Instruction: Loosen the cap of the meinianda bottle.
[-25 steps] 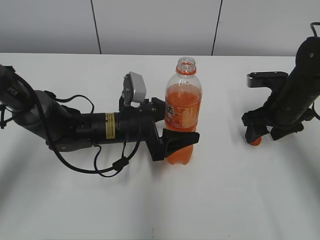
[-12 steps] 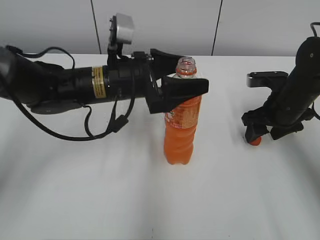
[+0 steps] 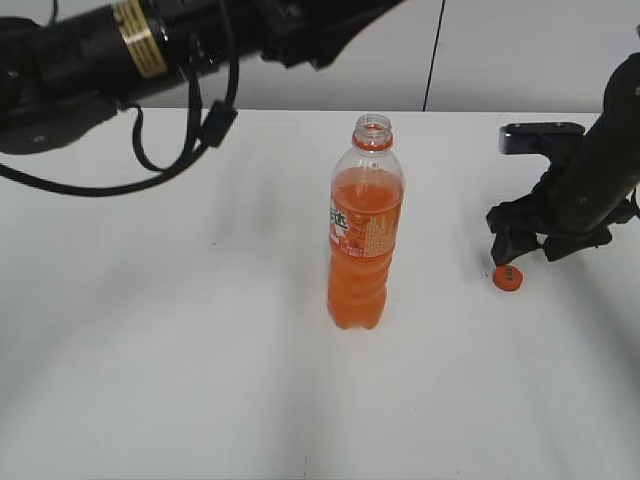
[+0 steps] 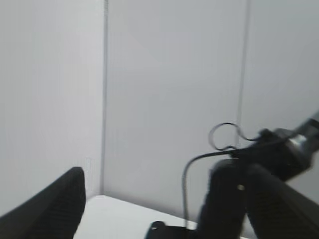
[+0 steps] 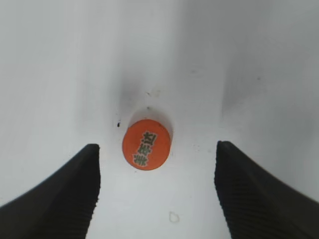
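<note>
White tabletop (image 3: 200, 380) runs back to a pale panelled wall. The right gripper (image 5: 157, 184) hangs just above the surface with its jaws spread wide, holding nothing; the small round orange plastic cap (image 5: 146, 144) lies flat on the tabletop between the two ribbed black fingers (image 5: 60, 191), touching neither. Its arm (image 3: 590, 190) bends down from the right edge. The tall clear plastic bottle of orange drink (image 3: 365, 225) stands upright mid-table, neck uncapped, well apart from the cap. The left gripper (image 4: 164, 199) is raised high, pointing at the wall, jaws wide and empty; its tips are cut off.
</note>
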Tool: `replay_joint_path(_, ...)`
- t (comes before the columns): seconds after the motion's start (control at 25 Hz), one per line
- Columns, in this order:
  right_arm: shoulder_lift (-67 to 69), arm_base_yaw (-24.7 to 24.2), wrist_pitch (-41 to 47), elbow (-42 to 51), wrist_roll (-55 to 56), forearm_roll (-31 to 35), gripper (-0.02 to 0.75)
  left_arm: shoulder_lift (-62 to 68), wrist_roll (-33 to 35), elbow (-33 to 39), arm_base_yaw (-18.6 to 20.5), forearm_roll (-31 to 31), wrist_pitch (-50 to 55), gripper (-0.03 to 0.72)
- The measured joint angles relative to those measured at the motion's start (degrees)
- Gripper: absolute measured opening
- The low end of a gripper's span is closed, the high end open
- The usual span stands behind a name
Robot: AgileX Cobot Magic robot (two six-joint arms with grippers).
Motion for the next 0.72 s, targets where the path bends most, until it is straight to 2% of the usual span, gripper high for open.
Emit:
replay_joint_path(0.16, -3.3, 0.0, 2.0, 0.0, -0.1, 1.4, 0.534, -5.9, 0.0, 0.0, 0.4, -8.6, 22.0, 0.587)
replay_joint_path(0.32, -6.2, 0.0, 4.9, 0.0, -0.1, 2.3, 0.534, -8.7, 0.0, 0.0, 3.0, -11.9, 40.0, 0.587)
replay_joint_path(0.56, -12.2, 0.0, 6.9, 0.0, 0.0, 2.4, 0.535, -9.1, 0.0, 0.0, 8.1, -13.5, 62.3, 0.587)
replay_joint_path(0.72, -15.3, 0.0, 8.1, 0.0, -0.1, 2.4, 0.535, -9.1, 0.1, 0.0, 11.8, -13.8, 71.7, 0.587)
